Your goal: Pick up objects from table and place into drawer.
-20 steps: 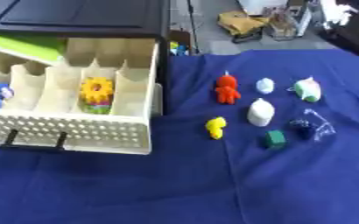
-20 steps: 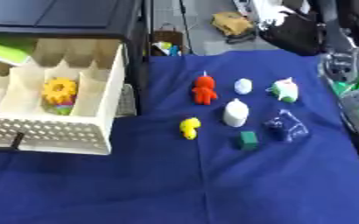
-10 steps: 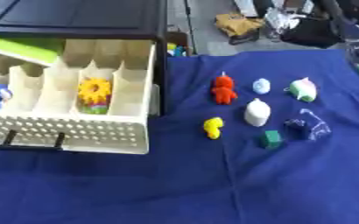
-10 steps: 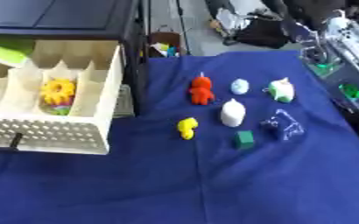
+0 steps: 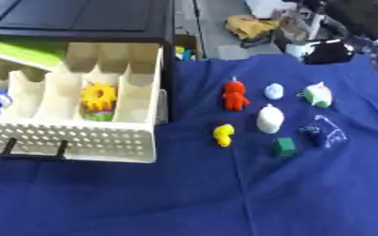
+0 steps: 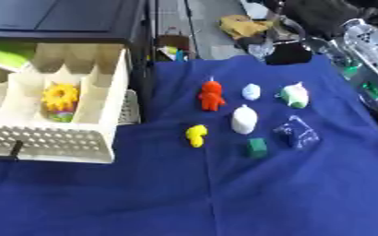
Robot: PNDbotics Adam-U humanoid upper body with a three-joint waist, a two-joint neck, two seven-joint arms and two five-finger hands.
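Coming down and in from the far right corner, right hand (image 6: 363,42) only a blurred silver shape beyond the cloth edge; open or closed cannot be told, nothing seen in it. Left hand nowhere in view. Sat higher along the right edge half a second ago, so no pick begun yet. Toys unmoved on the blue cloth (image 5: 192,193): red figure (image 5: 235,95), white figure (image 5: 269,119), yellow toy (image 5: 223,135), green cube (image 5: 286,146). Drawer (image 5: 79,138) open at left, holding a yellow gear flower (image 5: 99,96) as before.
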